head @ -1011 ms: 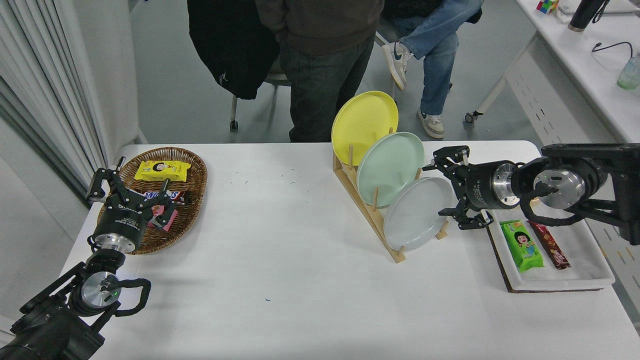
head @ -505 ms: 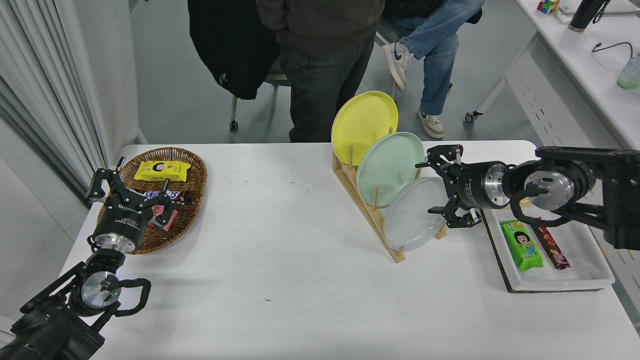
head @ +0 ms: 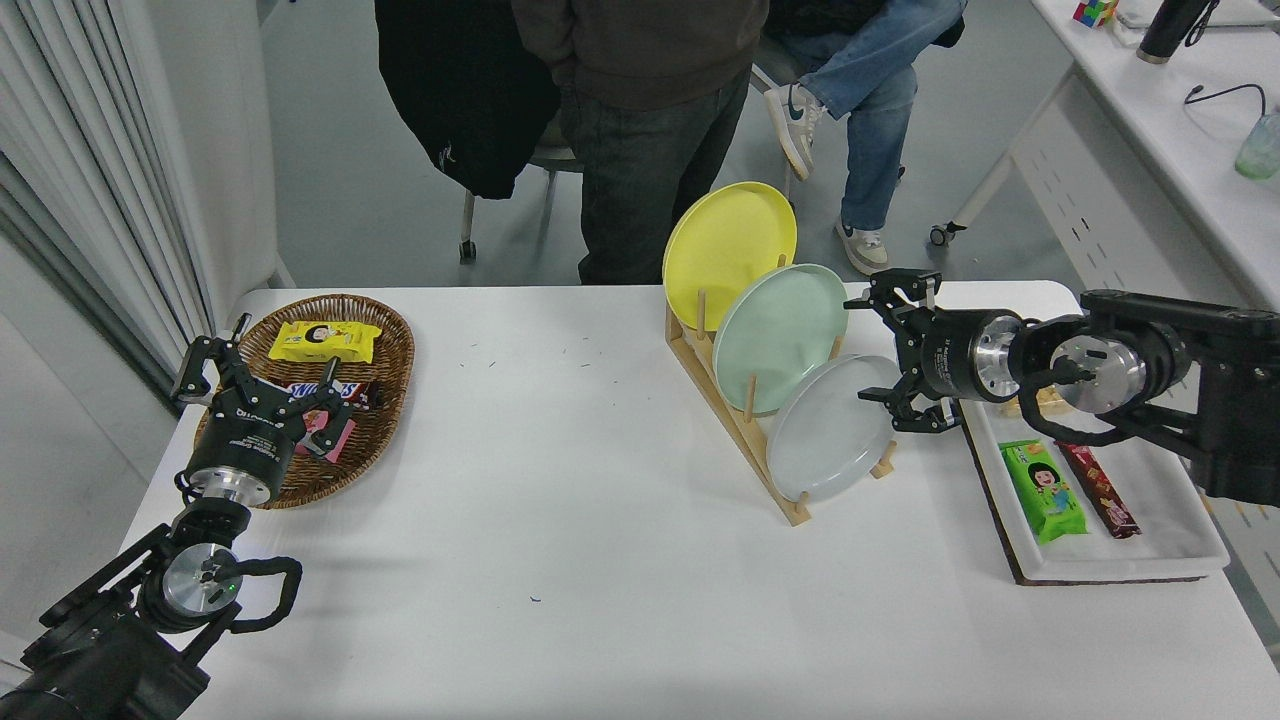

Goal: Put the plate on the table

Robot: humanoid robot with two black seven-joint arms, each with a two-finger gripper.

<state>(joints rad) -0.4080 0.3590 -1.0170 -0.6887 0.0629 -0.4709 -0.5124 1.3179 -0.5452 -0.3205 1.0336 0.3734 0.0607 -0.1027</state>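
The pale grey plate [head: 828, 430] stands on edge in the front slot of a wooden rack [head: 735, 420] on the white table [head: 560, 560]. Behind it in the rack stand a mint green plate [head: 780, 335] and a yellow plate [head: 725, 245]. My right gripper [head: 872, 350] is open and empty, pointing left, its fingertips just off the grey plate's upper right rim and the green plate's right edge. My left gripper [head: 255, 375] is open, parked at the lower left over a wicker basket.
A wicker basket [head: 385, 345] with snack packs sits at the left. A white tray [head: 1150, 545] on a dark base holds a green pack and a snack bar at the right. A person stands and another sits at the far side.
My right gripper has moved left and up towards the far side, from beside the grey plate's right edge to its upper right rim. The plates and left arm have not moved.
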